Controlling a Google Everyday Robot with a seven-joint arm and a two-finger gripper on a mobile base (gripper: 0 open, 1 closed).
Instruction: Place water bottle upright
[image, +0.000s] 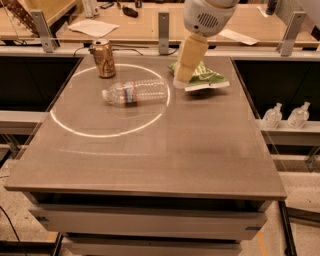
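While the water bottle (135, 92) lies flat, the gripper (181, 80) hangs beside it

Cap pointing left, it rests on the far-left part of the table (150, 165), so it likely needs tipping up by 1 end. The gripper sits just right of its base, over a green bag (207, 79); released or clenched, I cannot tell. A can (104, 59) stands near the cap, easy to knock
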